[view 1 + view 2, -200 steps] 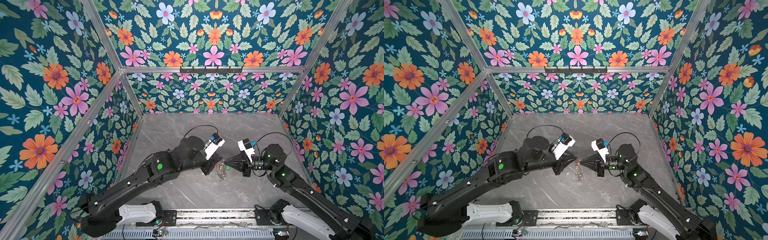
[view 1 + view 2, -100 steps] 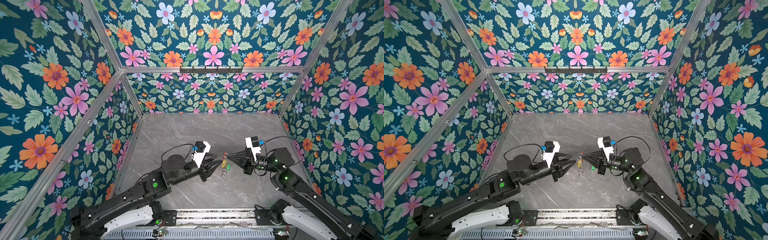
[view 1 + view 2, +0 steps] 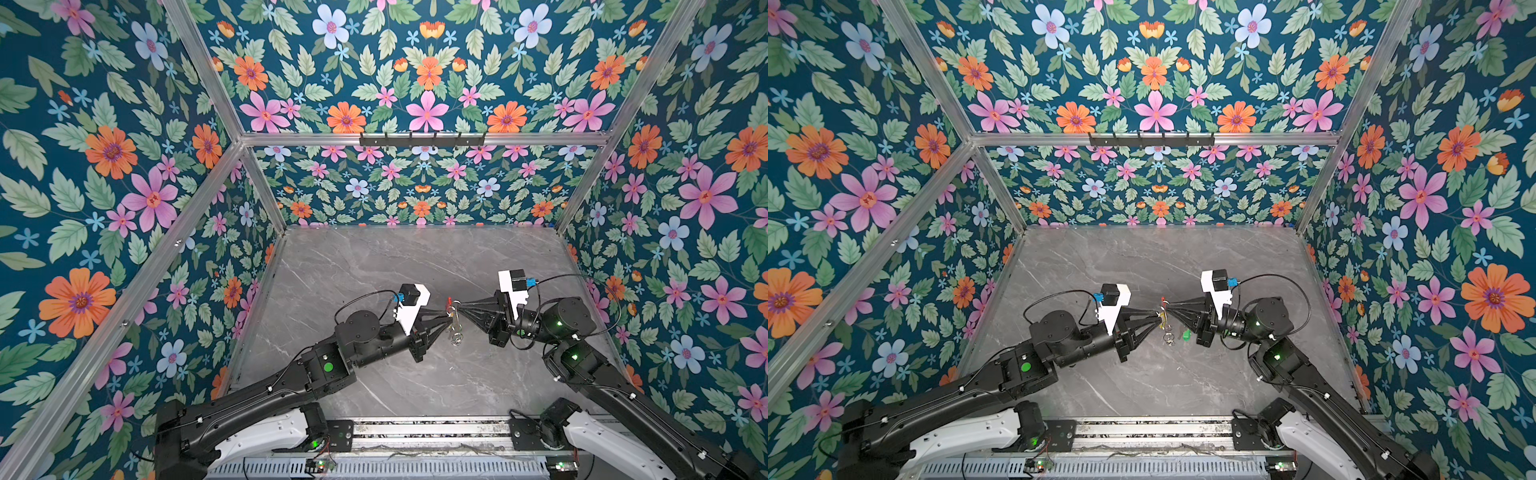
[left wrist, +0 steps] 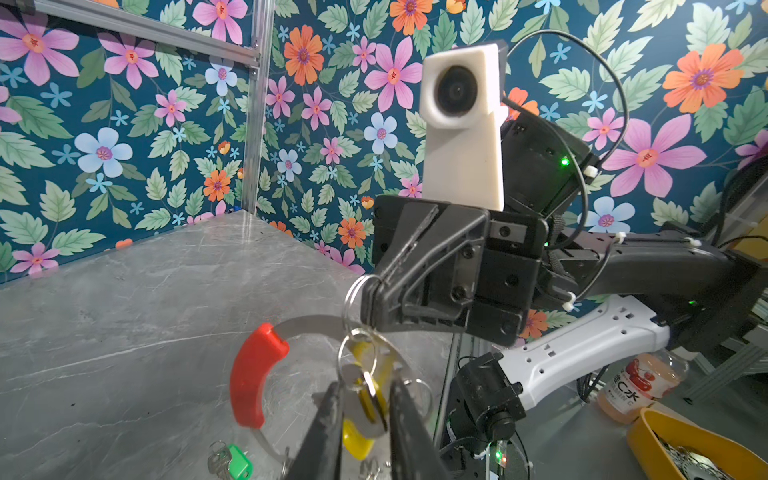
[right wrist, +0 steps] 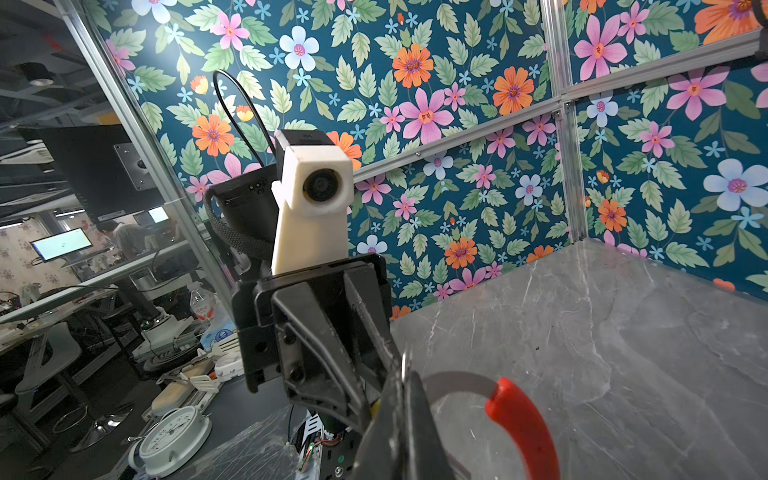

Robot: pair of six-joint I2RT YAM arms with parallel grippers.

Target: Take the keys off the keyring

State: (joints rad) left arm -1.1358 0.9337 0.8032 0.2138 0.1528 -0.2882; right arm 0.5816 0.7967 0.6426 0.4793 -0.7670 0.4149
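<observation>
Flowery walls (image 3: 124, 166) stand round the grey worktop (image 3: 374, 270). The right hand (image 4: 365, 300) is pinched shut on the keyring (image 4: 249, 374). The left hand (image 4: 363, 397), nearly closed, is closing around the yellow key (image 4: 357, 440) just under the right hand.

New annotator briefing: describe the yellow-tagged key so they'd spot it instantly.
Above the grey marble table, the left gripper and right gripper meet at a keyring with a red arc. The yellow-tagged key hangs there between the left gripper's fingers; its tag is yellow, unlike the green-tagged key.

Yellow-tagged key (image 4: 356, 438) on red-arced keyring (image 4: 253, 374), aloft
</observation>
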